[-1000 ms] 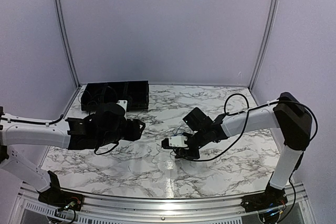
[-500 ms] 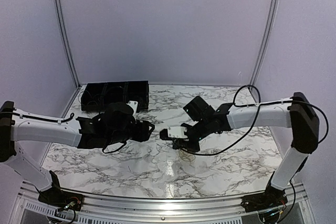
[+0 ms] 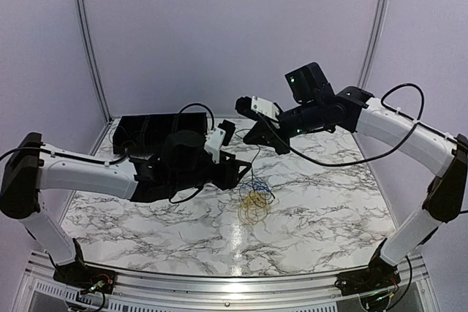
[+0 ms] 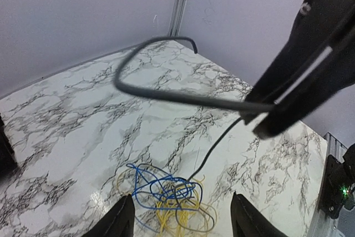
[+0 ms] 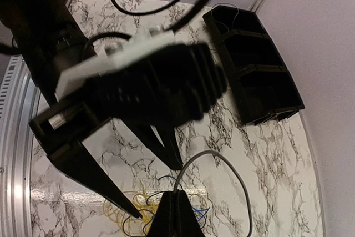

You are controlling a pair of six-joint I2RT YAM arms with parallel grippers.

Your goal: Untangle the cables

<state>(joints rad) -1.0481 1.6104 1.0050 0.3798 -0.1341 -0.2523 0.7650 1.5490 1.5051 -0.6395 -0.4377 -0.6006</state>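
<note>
While the white marbled table (image 3: 146,217) carries everything, the cables (image 3: 254,202) lie on it as one small heap near its middle, and each place here is told from this heap. The right arm (image 3: 398,128) comes from the right side of the heap and stretches high over the table. The left arm (image 3: 88,174) comes from the left side and lies lower, almost level. A black tray (image 3: 142,131) with several compartments stands well apart from the heap, to the far left of it, at the back edge of the table. The right fingers (image 3: 248,139) hang above the heap and a little behind it. They are pressed together and pinch a dark cable (image 4: 166,94), as the left wrist view shows. From the pinch this cable makes one wide loop in the air, and one thin strand of it runs down into the heap. The left fingers (image 3: 238,168) are just to the left of the heap and above it, not touching it. They are spread apart, with nothing between them. In the heap itself the yellow loops (image 4: 183,215) lie on the table, and the blue wire (image 4: 155,184) crosses over them, tangled with some dark strands.
</note>
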